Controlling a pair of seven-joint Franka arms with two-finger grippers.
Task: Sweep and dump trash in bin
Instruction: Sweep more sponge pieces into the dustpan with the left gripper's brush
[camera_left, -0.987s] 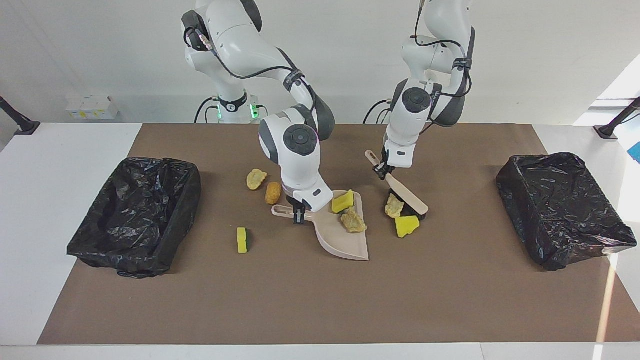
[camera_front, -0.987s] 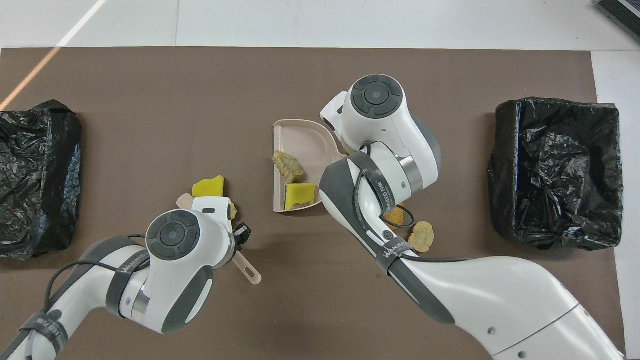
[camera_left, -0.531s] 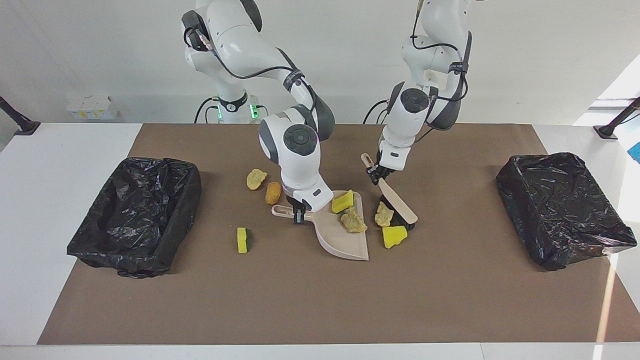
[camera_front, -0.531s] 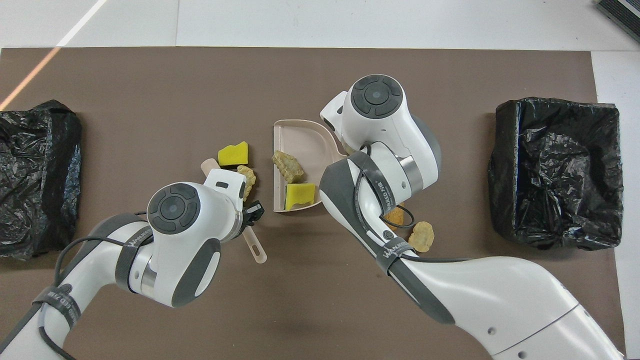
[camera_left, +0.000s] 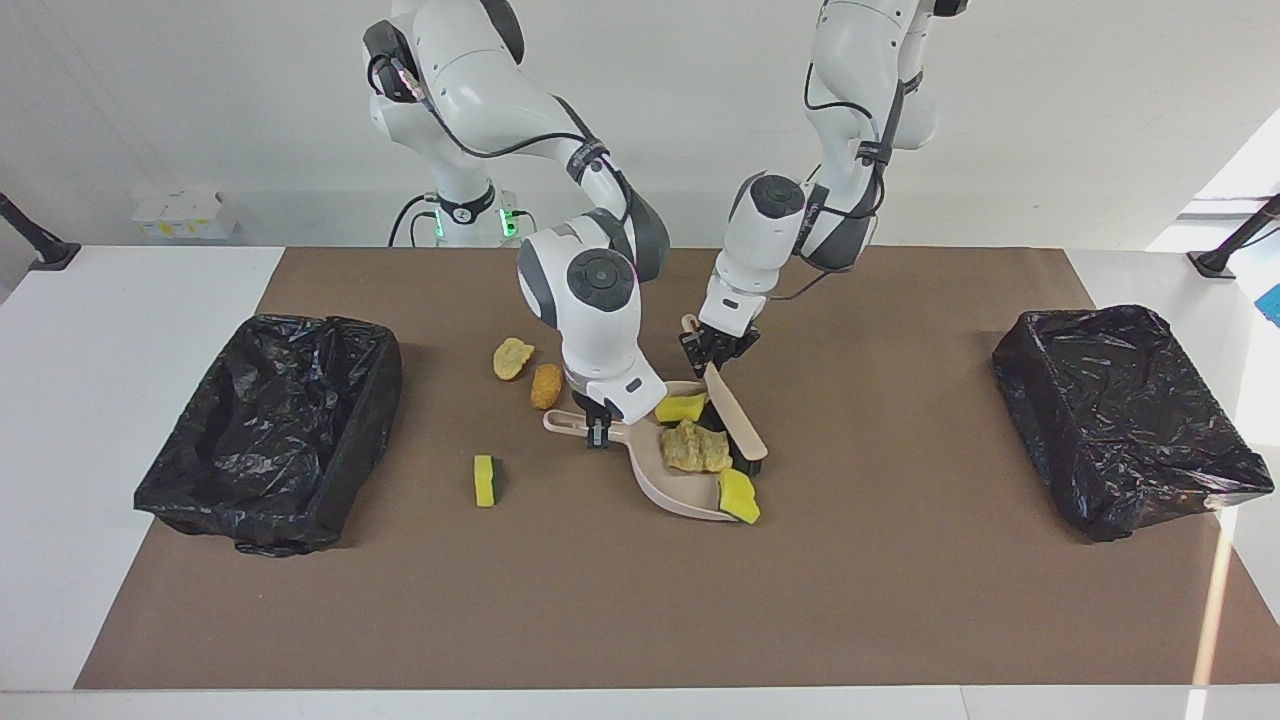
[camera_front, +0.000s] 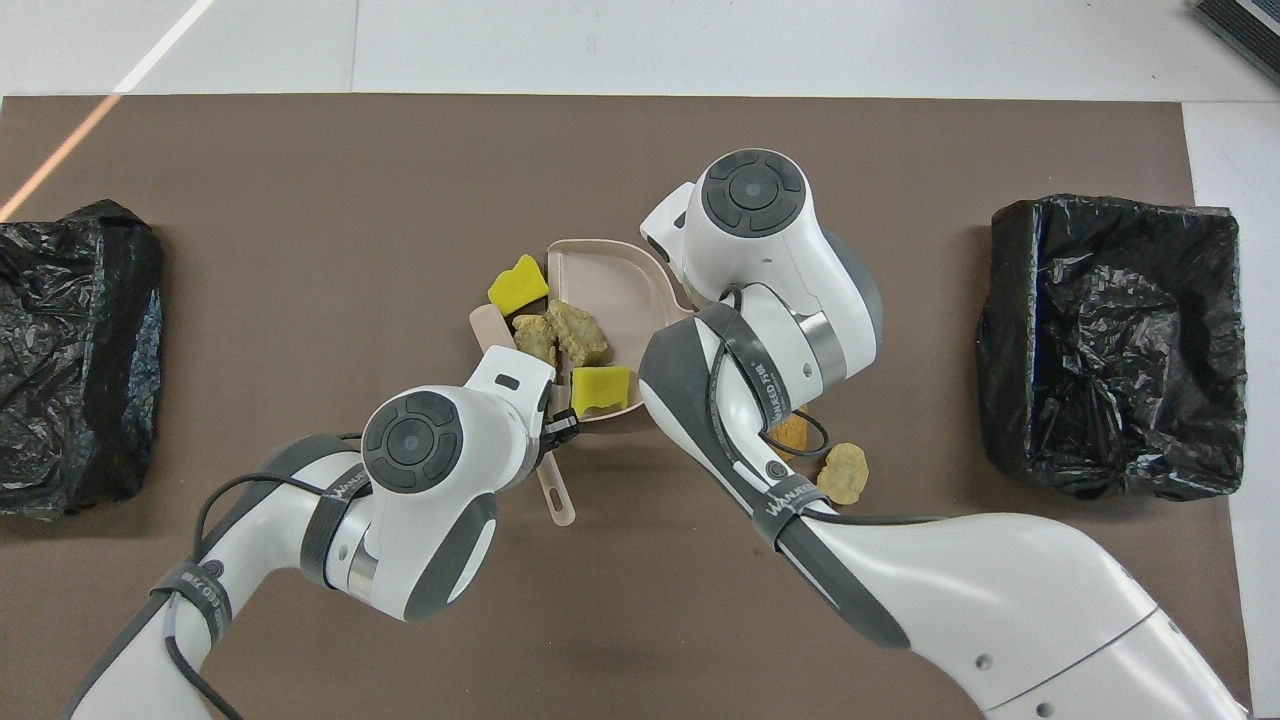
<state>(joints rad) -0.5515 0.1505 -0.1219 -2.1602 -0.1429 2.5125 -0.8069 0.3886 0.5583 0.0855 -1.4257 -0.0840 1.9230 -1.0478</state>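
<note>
A beige dustpan (camera_left: 672, 492) (camera_front: 600, 272) lies mid-table, its handle held by my shut right gripper (camera_left: 598, 432). My left gripper (camera_left: 715, 352) (camera_front: 560, 426) is shut on the handle of a beige brush (camera_left: 738, 420) (camera_front: 488, 326), whose black bristles stand at the pan's mouth. Trash in the pan: a yellow sponge chunk (camera_left: 682, 407) (camera_front: 600, 388) and tan lumps (camera_left: 695, 447) (camera_front: 577, 331). Another yellow chunk (camera_left: 738, 495) (camera_front: 517, 285) sits at the pan's lip. Loose on the mat lie a tan lump (camera_left: 513, 357) (camera_front: 843, 472), an orange-brown lump (camera_left: 546, 385) and a yellow-green sponge (camera_left: 485, 480).
Two bins lined with black bags stand on the brown mat, one at the right arm's end (camera_left: 270, 430) (camera_front: 1110, 340), one at the left arm's end (camera_left: 1130, 410) (camera_front: 70, 350). White table surrounds the mat.
My left arm swept the brush toward the dustpan, pushing a tan lump into the pan and a yellow chunk up to its lip. The right arm and dustpan stayed still.
</note>
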